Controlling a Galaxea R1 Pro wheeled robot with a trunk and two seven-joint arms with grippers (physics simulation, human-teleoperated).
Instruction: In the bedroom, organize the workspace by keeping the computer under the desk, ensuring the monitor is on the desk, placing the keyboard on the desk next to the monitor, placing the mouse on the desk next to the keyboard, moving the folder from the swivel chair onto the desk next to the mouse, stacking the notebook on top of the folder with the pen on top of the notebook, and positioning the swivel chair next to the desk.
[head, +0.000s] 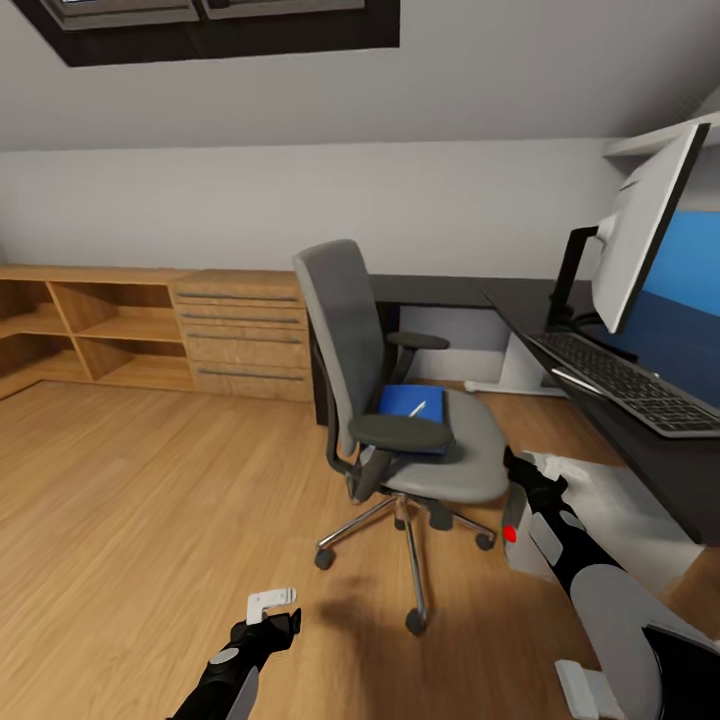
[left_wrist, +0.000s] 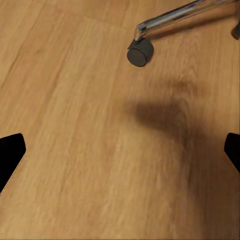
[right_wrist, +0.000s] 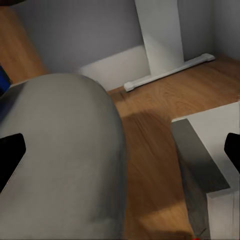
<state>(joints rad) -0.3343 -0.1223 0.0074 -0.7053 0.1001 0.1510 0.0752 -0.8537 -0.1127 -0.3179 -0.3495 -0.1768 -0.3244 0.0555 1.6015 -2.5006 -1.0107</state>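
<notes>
Sitting mid-floor: chair (head: 400, 400), folder (head: 412, 405) lying on its seat with a pen (head: 418, 409) on top. At 3 o'clock, standing on the counter (head: 640, 440): monitor (head: 645, 230) with keyboard (head: 625, 380) before it. Resting below, computer (head: 590, 520) showing a red light. Hanging over bare floor at 7 o'clock, left jaws (head: 272, 603) spread wide. Reaching beside the seat, right jaws (head: 520, 468) spread wide, holding nothing.
</notes>
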